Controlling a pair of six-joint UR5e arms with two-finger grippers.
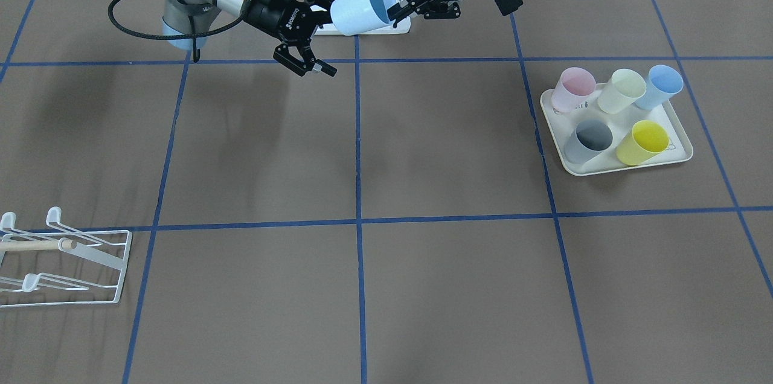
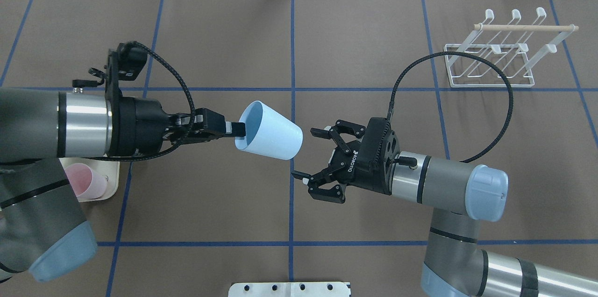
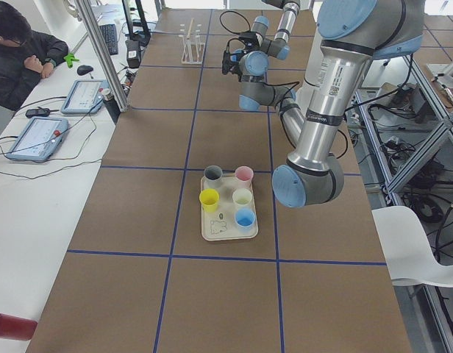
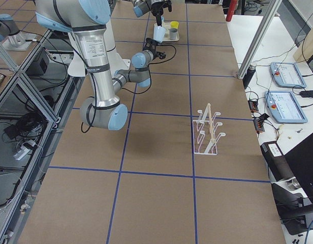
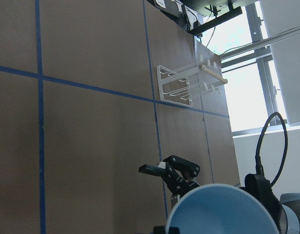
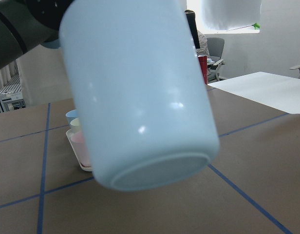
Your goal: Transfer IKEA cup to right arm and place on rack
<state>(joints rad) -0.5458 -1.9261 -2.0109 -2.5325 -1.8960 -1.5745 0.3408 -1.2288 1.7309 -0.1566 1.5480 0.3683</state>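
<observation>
A light-blue IKEA cup hangs sideways above the table's middle, its mouth toward the left arm. My left gripper is shut on its rim, seen also from the front as the left gripper on the cup. The right arm's gripper is open, its fingers spread just off the cup's base; from the front this right gripper has one finger close by the base. The cup's side fills much of the right wrist view. The white wire rack stands empty at the far right.
A cream tray on the left arm's side holds several coloured cups. The right arm's black cable loop hangs out toward the rack. A person sits at a side bench with tablets.
</observation>
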